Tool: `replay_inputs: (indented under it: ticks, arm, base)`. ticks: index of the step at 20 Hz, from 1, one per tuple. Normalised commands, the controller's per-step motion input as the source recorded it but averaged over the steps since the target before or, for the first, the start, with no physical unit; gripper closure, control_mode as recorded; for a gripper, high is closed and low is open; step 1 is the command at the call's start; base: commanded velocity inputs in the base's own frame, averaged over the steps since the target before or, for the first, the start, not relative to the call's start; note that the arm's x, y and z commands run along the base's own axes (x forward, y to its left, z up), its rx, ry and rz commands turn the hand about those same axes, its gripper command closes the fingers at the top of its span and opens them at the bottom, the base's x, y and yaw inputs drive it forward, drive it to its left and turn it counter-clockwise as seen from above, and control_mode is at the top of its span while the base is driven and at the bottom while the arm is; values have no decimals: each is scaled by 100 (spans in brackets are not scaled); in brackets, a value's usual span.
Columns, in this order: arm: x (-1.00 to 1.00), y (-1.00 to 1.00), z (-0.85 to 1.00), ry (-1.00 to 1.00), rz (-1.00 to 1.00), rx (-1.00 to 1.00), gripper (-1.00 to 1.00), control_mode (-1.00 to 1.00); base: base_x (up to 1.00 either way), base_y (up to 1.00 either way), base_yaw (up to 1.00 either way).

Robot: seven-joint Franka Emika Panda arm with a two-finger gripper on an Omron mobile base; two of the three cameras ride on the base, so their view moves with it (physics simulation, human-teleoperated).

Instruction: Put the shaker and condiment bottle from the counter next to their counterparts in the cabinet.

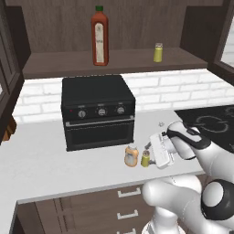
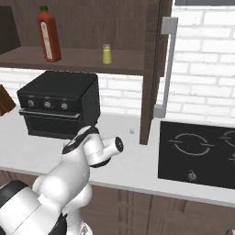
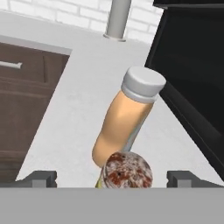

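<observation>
On the white surface, before the toaster oven, the gripper hangs with jaws spread astride the shaker. The condiment bottle stands just beside; closing could topple it.

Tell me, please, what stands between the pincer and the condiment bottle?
The shaker, seen in the hand view, stands between the open pincer and the condiment bottle.
</observation>
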Motion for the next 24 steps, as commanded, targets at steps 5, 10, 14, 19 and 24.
replay_inputs:
  ticks: [5, 10, 14, 19, 24]
  arm:
    - [7, 3, -14, 0, 0, 0, -100, -100]
    - [2, 6, -17, 0, 0, 0, -100, -100]
    - [0, 15, -17, 0, 0, 0, -100, -100]
    - [0, 22, -20, 0, 0, 0, 100, -100]
    - [0, 2, -2, 0, 0, 0, 100, -100]
  base:
    - [0, 0, 0]
    - [0, 0, 0]
    - [0, 0, 0]
    - [0, 0, 0]
    - [0, 0, 0]
